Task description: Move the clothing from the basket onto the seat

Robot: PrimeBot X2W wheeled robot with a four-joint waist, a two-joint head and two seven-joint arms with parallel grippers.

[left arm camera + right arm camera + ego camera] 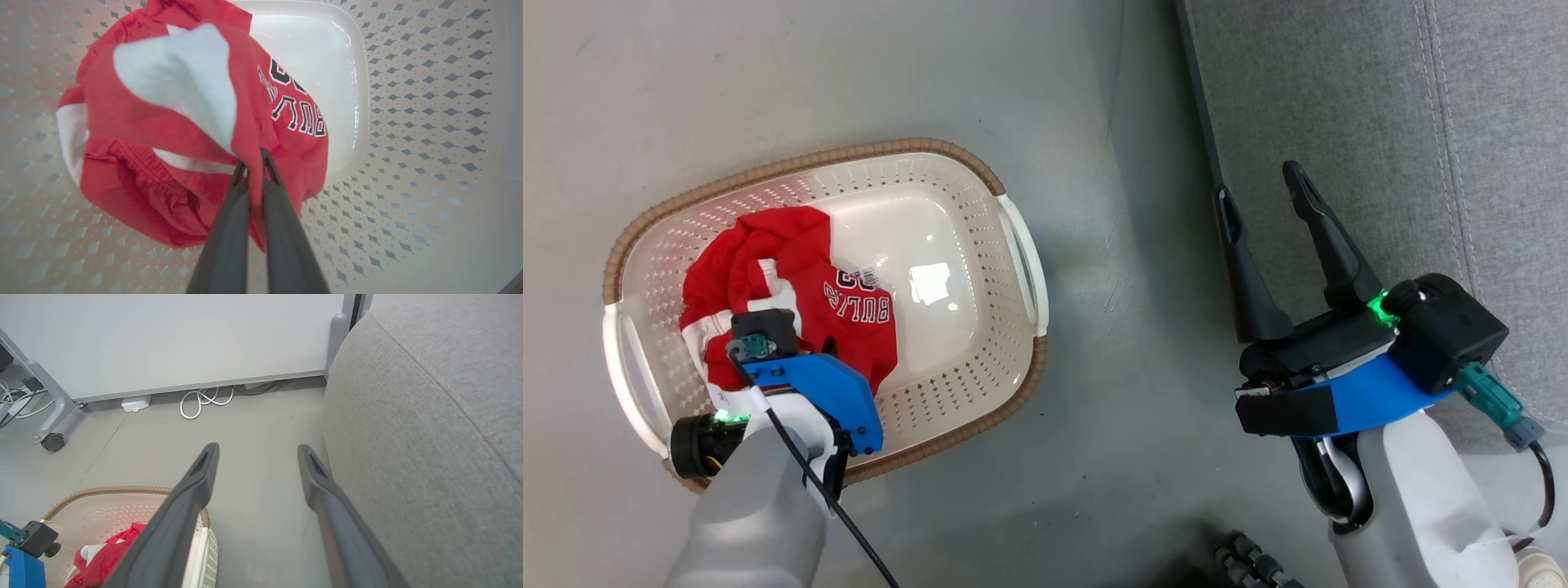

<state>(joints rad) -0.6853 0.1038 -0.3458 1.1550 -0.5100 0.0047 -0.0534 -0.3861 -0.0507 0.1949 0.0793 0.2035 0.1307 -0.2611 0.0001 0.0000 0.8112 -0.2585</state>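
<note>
Inside the basket (980, 384), which is standing on the grey floor (1111, 457), the left gripper (254, 158) is pinching a fold of the clothing (163, 134). Its two dark fingers (229, 228) are pressing together with only red fabric between them. The garment is bunching up around the fingertips, with a white panel showing just past them on the left and dark outlined lettering lying to their right. The rest of the red cloth is resting on the basket's perforated wall and glossy pale bottom, so the clothing is sitting wholly within the basket. In the head view the left wrist is covering the fingers and the near part of the cloth.

Further right, the right gripper (1258, 181) is hovering above the floor with its fingers spread wide and nothing between them. In the right wrist view bare floor is lying past its fingertips, with a looped white cord (204, 402) and a pale wall panel (184, 339) well beyond. The basket's brown rim is showing beside its left finger, apart from it. The seat (1380, 122) is rising just beside its right finger. Whether that finger and the grey upholstery are touching cannot be told. A stitched seam is running across the cushion to the right of the fingers.
</note>
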